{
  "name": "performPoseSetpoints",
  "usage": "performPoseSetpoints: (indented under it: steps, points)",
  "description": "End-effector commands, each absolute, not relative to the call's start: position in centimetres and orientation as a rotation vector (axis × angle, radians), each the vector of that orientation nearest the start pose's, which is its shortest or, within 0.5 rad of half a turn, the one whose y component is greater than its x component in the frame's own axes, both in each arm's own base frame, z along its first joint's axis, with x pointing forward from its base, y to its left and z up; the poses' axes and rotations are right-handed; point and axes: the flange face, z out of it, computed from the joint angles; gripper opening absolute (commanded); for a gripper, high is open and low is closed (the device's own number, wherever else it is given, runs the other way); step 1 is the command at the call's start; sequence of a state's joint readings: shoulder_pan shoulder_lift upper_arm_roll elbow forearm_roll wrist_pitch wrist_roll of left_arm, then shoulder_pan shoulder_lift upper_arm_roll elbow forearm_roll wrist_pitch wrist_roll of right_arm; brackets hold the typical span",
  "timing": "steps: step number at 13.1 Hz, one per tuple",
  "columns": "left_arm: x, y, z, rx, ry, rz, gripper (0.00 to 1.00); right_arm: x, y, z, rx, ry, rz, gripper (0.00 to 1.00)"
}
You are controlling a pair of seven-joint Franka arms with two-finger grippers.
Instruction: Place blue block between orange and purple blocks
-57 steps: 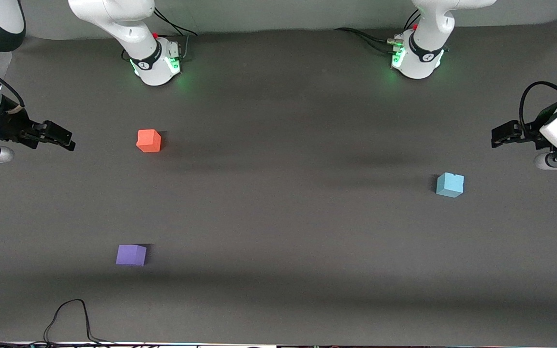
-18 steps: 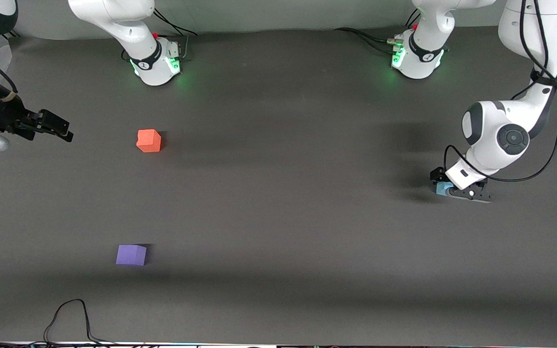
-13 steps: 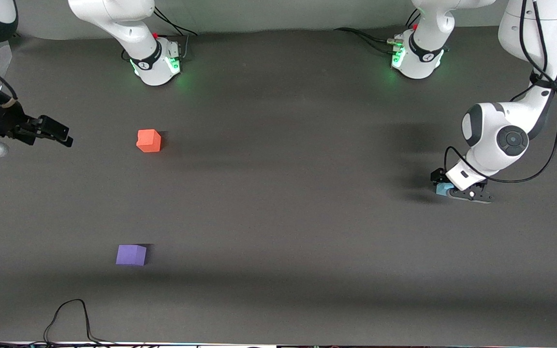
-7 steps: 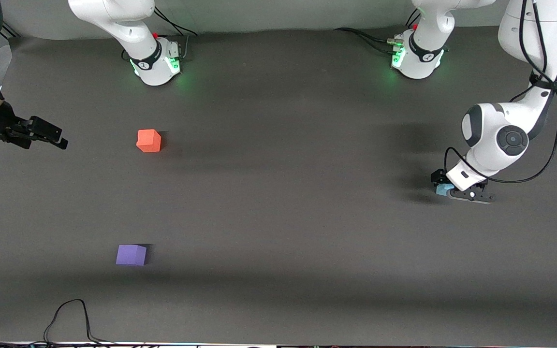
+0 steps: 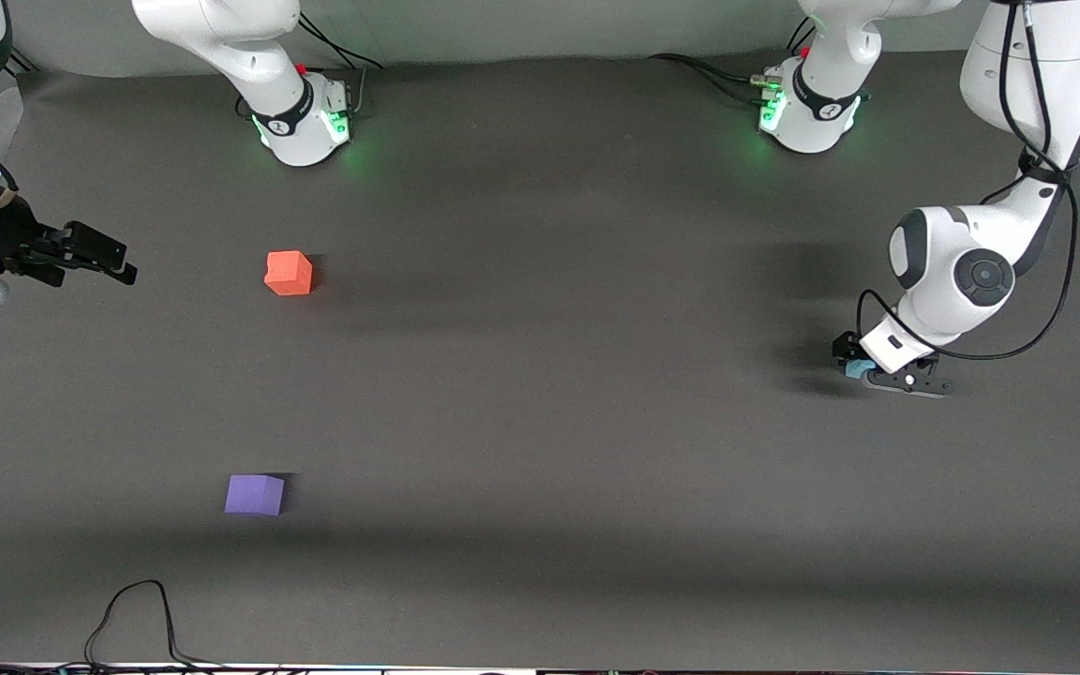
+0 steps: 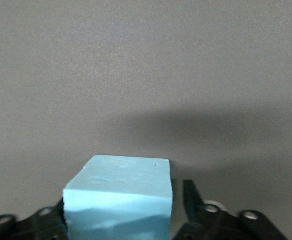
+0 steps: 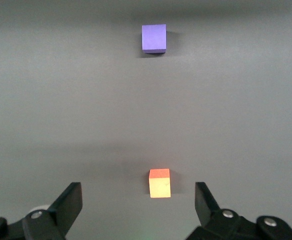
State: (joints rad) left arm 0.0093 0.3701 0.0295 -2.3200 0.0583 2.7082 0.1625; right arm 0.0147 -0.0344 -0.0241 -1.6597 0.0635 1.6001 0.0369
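Dark grey matte surface [image 5: 540,422] under both arms, lit unevenly with soft shadow bands.

Left gripper [image 5: 863,364]: jaws just starting to close around the blue block [image 6: 118,200], black fingers [image 6: 198,210] on either side, not gripping it yet. Left wrist view shows the block's top face and one lit side face clear of the fingers. In the front view only a sliver of blue [image 5: 853,368] shows under the white wrist. The block's underside is touching the surface. Position: toward the left arm's end of the surface, well apart from the other two blocks.

Right gripper [image 5: 118,267]: jaws spread wide, nothing between them. It hangs at the right arm's end of the surface, and the right arm waits. In the right wrist view the gripper [image 7: 138,200] frames the orange block between its two fingers [image 7: 68,202].

Orange block [image 5: 289,273]: on the surface toward the right arm's end, near the right gripper.

Purple block [image 5: 255,494]: same end, nearer to the front camera than the orange block, well apart from it. Gap between the two is bare surface.

Black cable [image 5: 132,614] loops along the surface edge nearest the front camera.
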Motion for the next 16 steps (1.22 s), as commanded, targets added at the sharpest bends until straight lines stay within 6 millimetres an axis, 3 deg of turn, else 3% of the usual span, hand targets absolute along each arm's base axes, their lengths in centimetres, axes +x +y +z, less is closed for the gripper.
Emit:
performPoseSetpoints:
  steps: [1, 2, 5, 6, 9, 11, 13, 16]
  points:
    - [52.3, 2.0, 18.7, -3.090, 0.269, -0.034, 0.44, 54.7, 0.2, 60.7, -3.091, 0.038, 0.045, 1.00]
    - [52.4, 2.0, 18.8, -3.089, 0.269, -0.039, 0.37, 54.7, 0.2, 60.7, -3.091, 0.038, 0.048, 1.00]
    - [52.6, 2.0, 20.0, -3.088, 0.270, -0.044, 0.37, 54.7, 0.2, 60.7, -3.092, 0.035, 0.046, 1.00]
    - [52.9, 2.0, 21.8, -3.089, 0.266, 0.001, 0.37, 54.7, 0.1, 60.8, -3.091, 0.038, 0.043, 1.00]
    - [54.1, 0.8, 30.7, -3.093, 0.209, 0.177, 0.37, 54.8, -0.3, 60.8, -3.091, -0.047, 0.028, 1.00]
    - [55.3, -2.0, 35.8, -3.085, 0.198, 0.271, 0.37, 54.8, -0.1, 60.9, -3.091, -0.052, 0.026, 1.00]
    - [56.3, -7.2, 40.0, -3.073, 0.130, 0.296, 0.37, 54.8, 0.0, 61.0, -3.091, -0.054, 0.019, 1.00]
    - [54.9, -17.2, 42.1, -3.087, 0.092, 0.267, 0.37, 54.9, 0.0, 60.9, -3.092, -0.054, 0.022, 1.00]
